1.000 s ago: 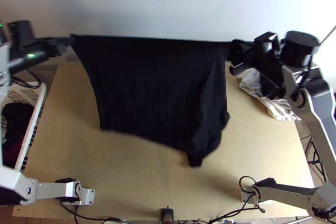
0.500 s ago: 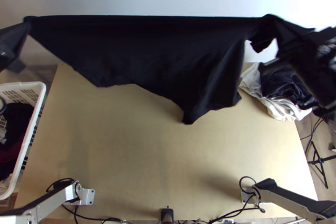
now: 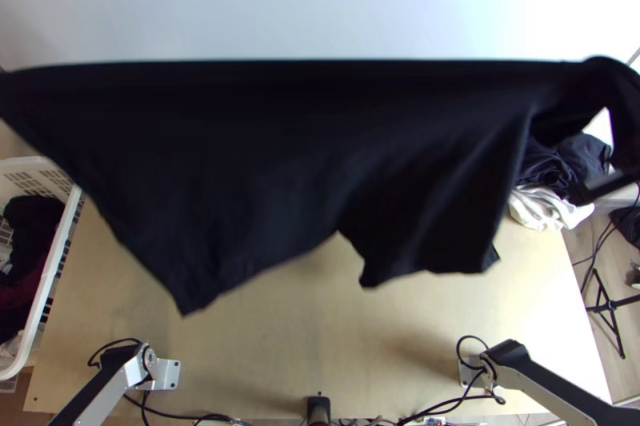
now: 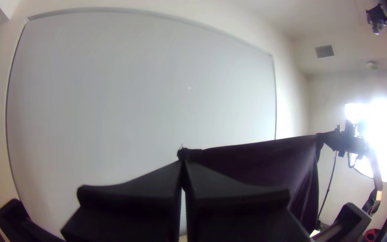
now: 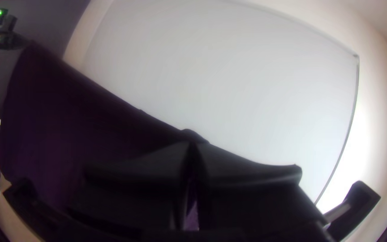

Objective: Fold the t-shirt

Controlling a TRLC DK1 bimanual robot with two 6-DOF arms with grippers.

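One black t-shirt (image 3: pixel 280 146) hangs from left edge to right edge of the top view — pinched by left gripper (image 4: pixel 183 166) and right gripper (image 3: pixel 610 184).

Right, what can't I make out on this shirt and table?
- T-shirt: left end cut off by top view's edge; neckline lost in black.
- Table: far part behind the shirt, top view.
- Basket: left side past top view's edge.
- Right gripper: grasped part too dark, blurred, right wrist view.
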